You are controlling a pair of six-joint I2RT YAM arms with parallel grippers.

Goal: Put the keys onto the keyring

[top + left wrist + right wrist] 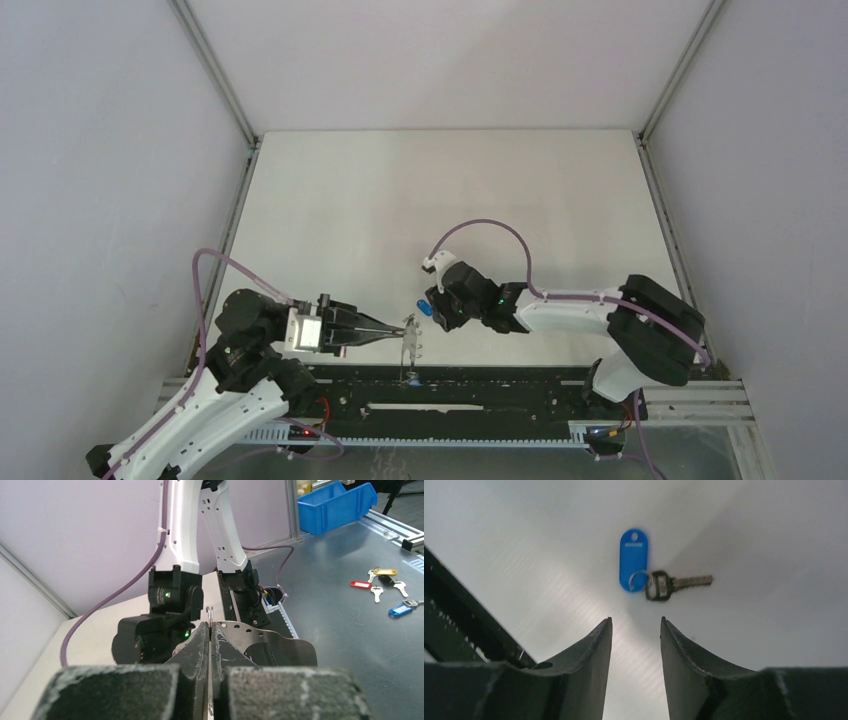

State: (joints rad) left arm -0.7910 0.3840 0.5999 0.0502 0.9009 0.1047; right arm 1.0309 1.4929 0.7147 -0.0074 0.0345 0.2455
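Observation:
My left gripper [402, 327] is shut on the keyring [409, 346], a flat grey metal plate with a row of hooks, held upright and seen edge-on near the table's front edge. In the left wrist view one of its hooks [210, 615] sticks out between the closed fingertips. One key with a dark blue tag [633, 565] lies flat on the white table, its metal blade [676, 583] pointing right. My right gripper [635, 622] is open and empty just short of it. From above the tag [424, 307] shows at the right gripper's tip [437, 308]. A small blue speck [413, 379] below the plate may be the second key; I cannot tell.
A black rail [480, 395] runs along the table's front edge under the plate. White walls close in the left, right and back. Outside the cell, a grey bench holds several tagged keys [385, 582] and a blue bin [335, 505].

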